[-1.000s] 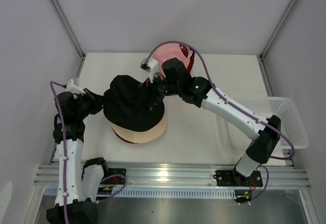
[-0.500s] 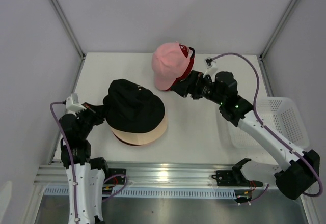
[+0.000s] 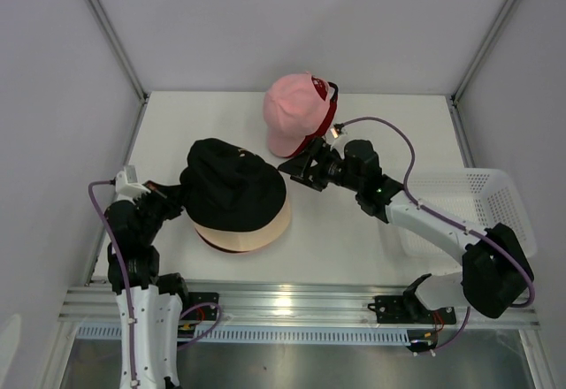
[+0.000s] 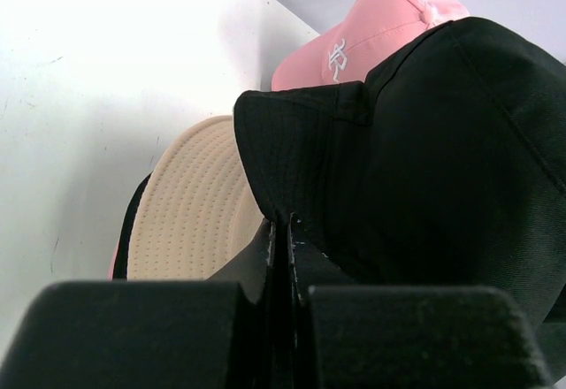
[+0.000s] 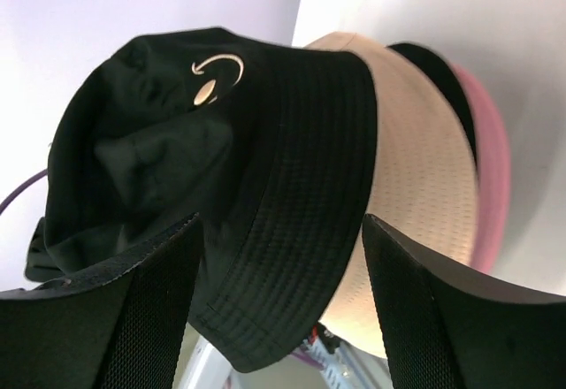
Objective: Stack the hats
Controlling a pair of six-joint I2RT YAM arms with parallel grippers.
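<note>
A black bucket hat tops a stack on a cream bucket hat, with black and pink brims showing under it. My left gripper is shut at the hat's left brim, which runs down into its closed fingertips. My right gripper is open and empty just right of the stack, with the black brim framed between its fingers. A pink baseball cap sits on a red cap at the back.
A white mesh basket stands at the right edge of the table. White walls close the back and both sides. The pink cap also shows in the left wrist view, behind the black hat.
My right arm left the top of the black hat, swung out right, then came back low to the stack's right edge. My left arm barely moved. The black hat stayed.
</note>
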